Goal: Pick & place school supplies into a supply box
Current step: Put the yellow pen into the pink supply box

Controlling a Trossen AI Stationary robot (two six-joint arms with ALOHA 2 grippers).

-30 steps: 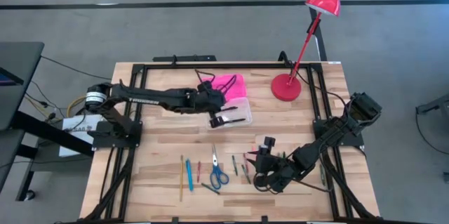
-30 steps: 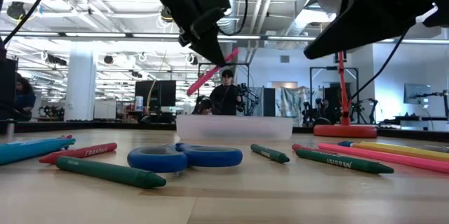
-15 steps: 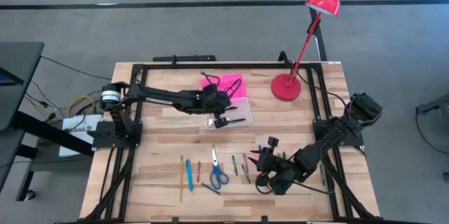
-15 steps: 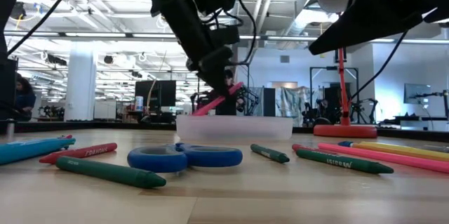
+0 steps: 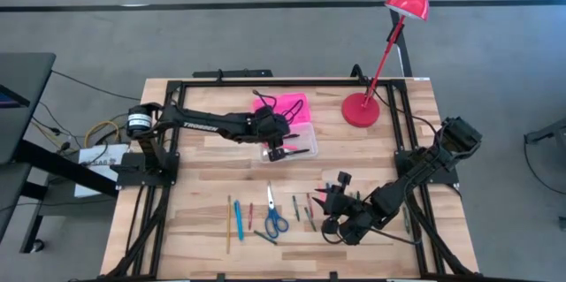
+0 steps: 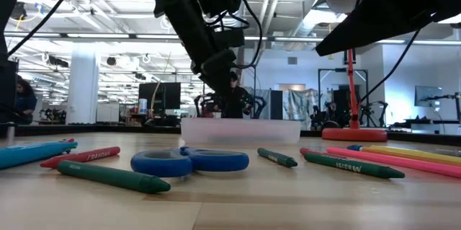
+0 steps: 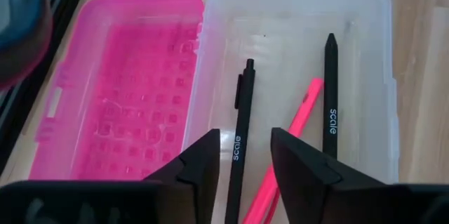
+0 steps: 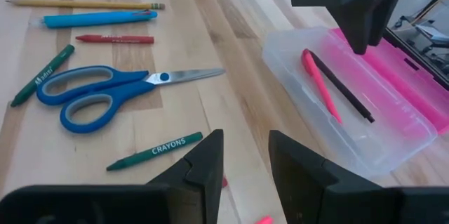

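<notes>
Left wrist view showed the left gripper [image 7: 242, 157] parted and empty over the supply box's clear base [image 7: 365, 55] — a pink pen [image 7: 291, 147] lay inside between two black pens [image 7: 238, 140]. Right gripper [image 5: 334, 195] hovered spread and empty near the table's front edge — scissors [image 5: 274, 211] just beside it.

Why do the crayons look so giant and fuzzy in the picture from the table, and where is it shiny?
Low view: the green crayon and scissors lie nearest the lens, so they loom large and soft; bright ceiling lights glare behind. Left wrist view: the clear box base shows soft reflections, and the pink pen is sharp.
</notes>
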